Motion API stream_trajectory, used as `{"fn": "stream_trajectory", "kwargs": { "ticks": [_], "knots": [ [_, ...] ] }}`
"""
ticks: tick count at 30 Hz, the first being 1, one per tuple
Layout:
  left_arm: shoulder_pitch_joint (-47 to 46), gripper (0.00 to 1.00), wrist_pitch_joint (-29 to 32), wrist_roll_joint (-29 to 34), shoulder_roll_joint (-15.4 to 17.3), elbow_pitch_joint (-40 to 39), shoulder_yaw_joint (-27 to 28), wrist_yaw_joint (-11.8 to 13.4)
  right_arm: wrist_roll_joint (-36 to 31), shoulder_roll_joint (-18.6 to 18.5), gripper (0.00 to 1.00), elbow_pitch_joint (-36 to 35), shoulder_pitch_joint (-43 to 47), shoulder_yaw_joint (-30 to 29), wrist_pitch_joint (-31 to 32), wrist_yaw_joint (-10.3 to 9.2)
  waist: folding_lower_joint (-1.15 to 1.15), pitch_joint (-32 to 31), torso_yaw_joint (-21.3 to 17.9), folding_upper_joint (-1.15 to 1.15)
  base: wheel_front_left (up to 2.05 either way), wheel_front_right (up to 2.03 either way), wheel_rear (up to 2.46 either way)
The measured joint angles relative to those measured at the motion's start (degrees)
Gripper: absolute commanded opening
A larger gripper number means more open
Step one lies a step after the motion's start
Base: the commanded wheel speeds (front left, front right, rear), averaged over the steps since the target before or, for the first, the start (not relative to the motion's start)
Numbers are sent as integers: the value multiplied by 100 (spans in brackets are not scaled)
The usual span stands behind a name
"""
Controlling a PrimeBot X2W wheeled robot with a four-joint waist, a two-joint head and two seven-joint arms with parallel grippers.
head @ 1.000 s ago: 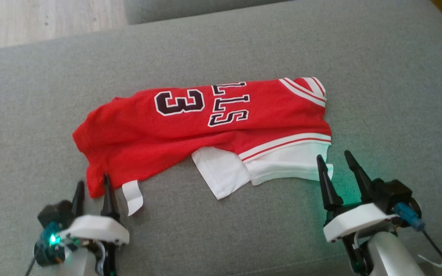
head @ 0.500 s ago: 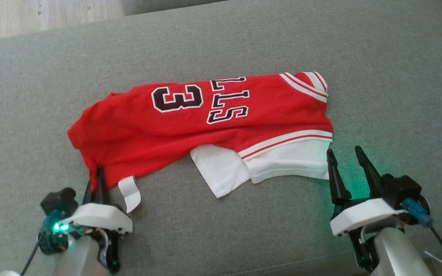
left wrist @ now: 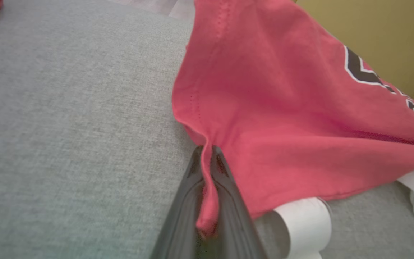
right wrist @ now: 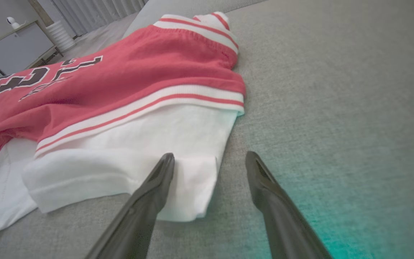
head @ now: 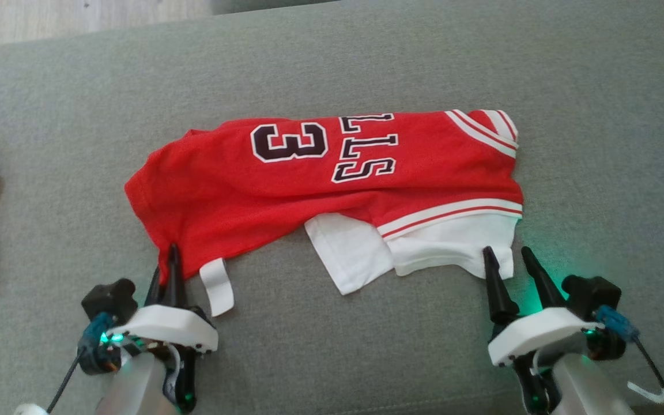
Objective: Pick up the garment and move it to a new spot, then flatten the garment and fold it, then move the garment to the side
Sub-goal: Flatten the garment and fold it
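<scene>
Grasping for pickup: left gripper (head: 169, 264) pinches the hem of the red-and-white fabric basketball jersey (head: 309, 190); right gripper (head: 505, 255), spread apparently astride its white sleeve (right wrist: 192, 176), must clamp next.

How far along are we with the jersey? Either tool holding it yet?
Done: left tool is shut on a corner of the jersey. In hand: right tool stands open astride the white sleeve, not yet closed. Left: lift, move, flatten, fold, set aside; it lies rumpled on the grey cushion.

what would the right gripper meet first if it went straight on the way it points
Most likely the garment's white corner, lying just ahead between the open fingers of the right gripper; depth is unclear.
</scene>
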Motion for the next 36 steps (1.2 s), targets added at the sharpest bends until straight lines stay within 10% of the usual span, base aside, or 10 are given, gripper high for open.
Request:
{"fn": "stream_trajectory", "kwargs": {
  "ticks": [36],
  "knots": [
    [215, 0, 23, 303, -32, -188, 8, -7, 1719, -105, 100, 186, 43, 992, -108, 0, -1, -34, 5, 0, 0, 0, 0]
  ]
}}
